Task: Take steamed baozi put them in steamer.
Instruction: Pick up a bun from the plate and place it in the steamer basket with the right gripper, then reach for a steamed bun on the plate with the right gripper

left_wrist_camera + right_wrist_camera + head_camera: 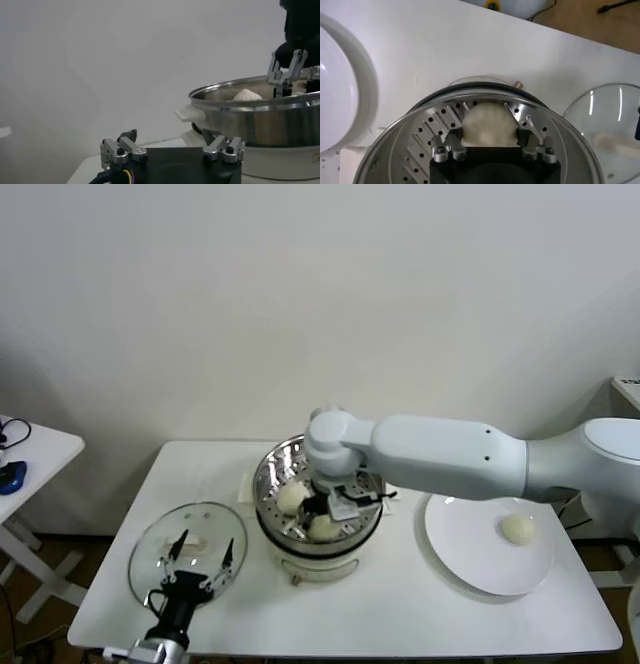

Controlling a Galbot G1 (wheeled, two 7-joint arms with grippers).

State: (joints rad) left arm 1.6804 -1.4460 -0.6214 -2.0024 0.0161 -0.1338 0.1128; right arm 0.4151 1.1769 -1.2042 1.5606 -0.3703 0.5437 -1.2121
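The round, shiny steel steamer (268,484) with its perforated floor holds two smooth cream-white baozi (292,497). A third bun (517,529) lies alone on the flat white plate (465,559), well apart. The right gripper (327,506) reaches inside the rim, fingers bracketing a bun (488,125). The left gripper (198,562) hovers spread over the round glass lid (150,549).

Left end effector (173,150) low in the foreground, its two fingers spread apart with nothing between them. Beyond it the steamer (260,117): shiny steel wall on a white base, white side handle facing this way. One baozi (246,94) domes above the rim. Right end effector (286,75) reaches down inside the basket; its grip, if any, can't be made out.
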